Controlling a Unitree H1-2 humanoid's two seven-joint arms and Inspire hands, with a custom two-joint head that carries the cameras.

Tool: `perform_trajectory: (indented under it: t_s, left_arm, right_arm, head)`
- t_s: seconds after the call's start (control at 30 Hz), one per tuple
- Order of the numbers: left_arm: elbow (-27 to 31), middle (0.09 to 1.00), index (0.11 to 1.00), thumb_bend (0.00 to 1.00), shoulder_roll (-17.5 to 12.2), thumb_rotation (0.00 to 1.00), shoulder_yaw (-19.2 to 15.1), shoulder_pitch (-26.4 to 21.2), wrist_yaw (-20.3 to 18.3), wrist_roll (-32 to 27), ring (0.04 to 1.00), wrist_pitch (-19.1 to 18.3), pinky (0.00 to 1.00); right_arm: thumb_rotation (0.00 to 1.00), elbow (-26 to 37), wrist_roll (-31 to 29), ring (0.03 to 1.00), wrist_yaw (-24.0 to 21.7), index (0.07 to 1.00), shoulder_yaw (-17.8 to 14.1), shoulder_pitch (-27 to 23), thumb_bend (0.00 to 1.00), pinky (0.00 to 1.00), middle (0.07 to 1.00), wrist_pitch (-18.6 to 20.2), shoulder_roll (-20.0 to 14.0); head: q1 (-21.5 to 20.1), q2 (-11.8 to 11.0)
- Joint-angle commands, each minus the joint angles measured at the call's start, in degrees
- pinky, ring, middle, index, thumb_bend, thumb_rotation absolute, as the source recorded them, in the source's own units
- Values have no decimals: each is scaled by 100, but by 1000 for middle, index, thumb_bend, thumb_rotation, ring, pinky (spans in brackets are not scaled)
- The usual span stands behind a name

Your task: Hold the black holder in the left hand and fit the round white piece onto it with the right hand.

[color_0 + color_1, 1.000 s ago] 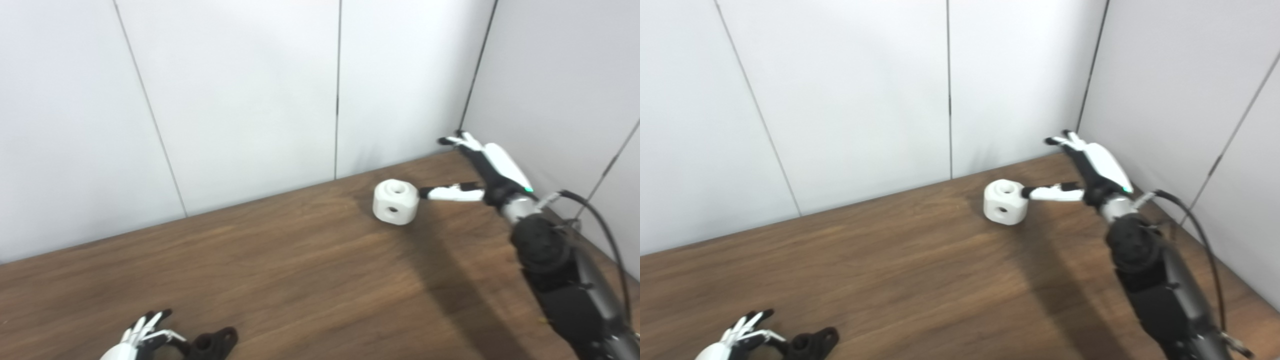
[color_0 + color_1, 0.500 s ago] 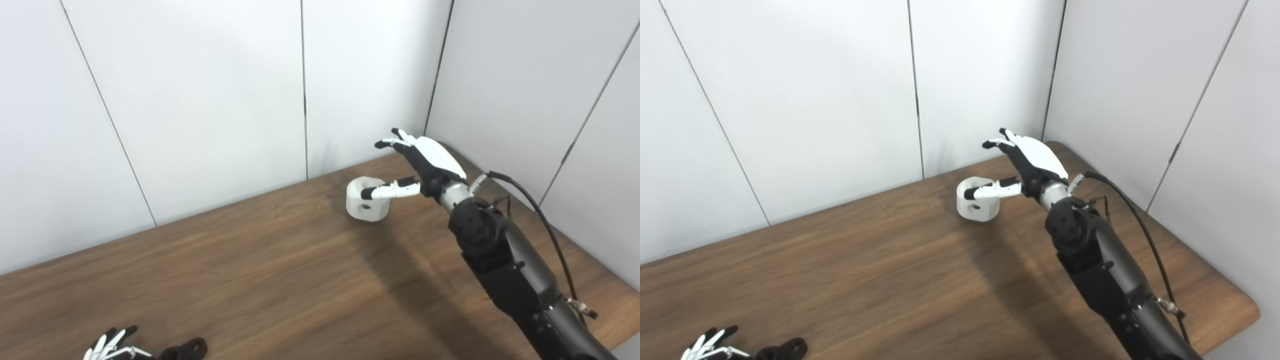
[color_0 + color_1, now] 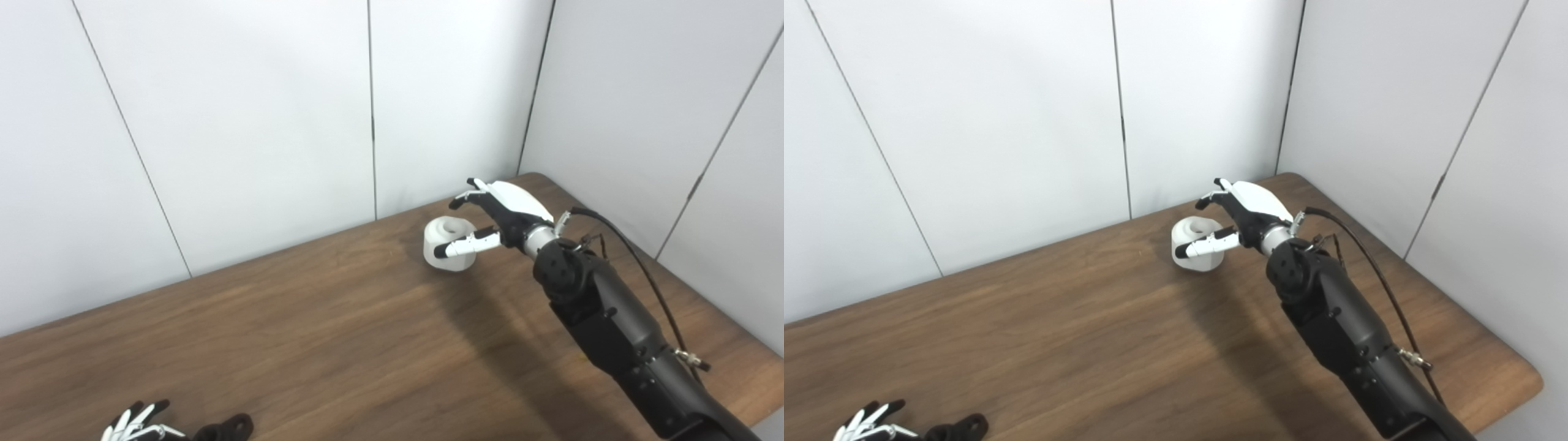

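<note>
In the left eye view, the round white piece point(image 3: 449, 244) sits on the wooden table point(image 3: 343, 331) right of the frame's centre, close to the white wall panels point(image 3: 245, 122) behind it. The right hand point(image 3: 497, 215) reaches it from the lower right on a black arm point(image 3: 606, 312), with a thin black cable point(image 3: 637, 257) looping beside the wrist; its fingers arch over the far top edge of the piece and its thumb lies across the near side, spread around the piece but apparently not yet clamped on it, and the piece rests on the table. At the bottom left edge only the fingertips of the left hand point(image 3: 136, 424) show, splayed apart, just beside the black holder point(image 3: 229, 427), which lies on the table; contact there is hard to judge. In the right eye view the same layout appears shifted left: the white piece point(image 3: 1198, 246) sits at centre under the right hand point(image 3: 1244, 211), thumb in front and fingers curled over the back rim, and the table's rounded corner shows at lower right. The left hand point(image 3: 866, 424) and holder point(image 3: 958, 427) sit at the bottom left edge, the fingers open and the thumb reaching to the holder.
</note>
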State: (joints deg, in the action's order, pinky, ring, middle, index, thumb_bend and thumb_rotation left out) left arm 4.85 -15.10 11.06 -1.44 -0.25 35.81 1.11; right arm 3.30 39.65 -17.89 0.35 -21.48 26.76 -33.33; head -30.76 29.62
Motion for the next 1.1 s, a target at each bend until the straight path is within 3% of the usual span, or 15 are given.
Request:
perform_trajectory:
  t_s: [0.0, 0.17, 0.53, 0.87, 1.07]
  left_arm:
    - [19, 888, 481, 518, -103, 37, -62, -43, 46, 79, 978, 0, 1000]
    - [-19, 890, 481, 518, -106, 37, -59, -45, 57, 70, 981, 30, 1000]
    - [-77, 890, 481, 519, -81, 37, -64, -49, 96, 58, 982, 97, 1000]
    - [-67, 887, 481, 519, -41, 37, -75, -48, 85, 51, 984, 56, 1000]
    - [-58, 888, 481, 518, -36, 38, -75, -40, 77, 65, 984, 33, 1000]
  right_arm:
    - [573, 9, 165, 1000, 63, 794, 18, -292, 1000, 931, 1000, 3, -241]
    - [612, -129, 640, 1000, 30, 831, 165, -340, 1000, 942, 1000, 11, -325]
    - [596, -22, 1115, 1000, -365, 922, -72, -436, 1000, 983, 1000, 15, -158]
    - [599, -237, 1593, 1000, -698, 906, -157, -586, 1000, 973, 1000, 15, -59]
    - [623, -698, 1390, 1000, -469, 840, -40, -661, 1000, 961, 1000, -3, -88]
  head:
    - [-6, -2]
    - [-4, -30]
    - [5, -92]
    - [18, -125]
    - [23, -126]
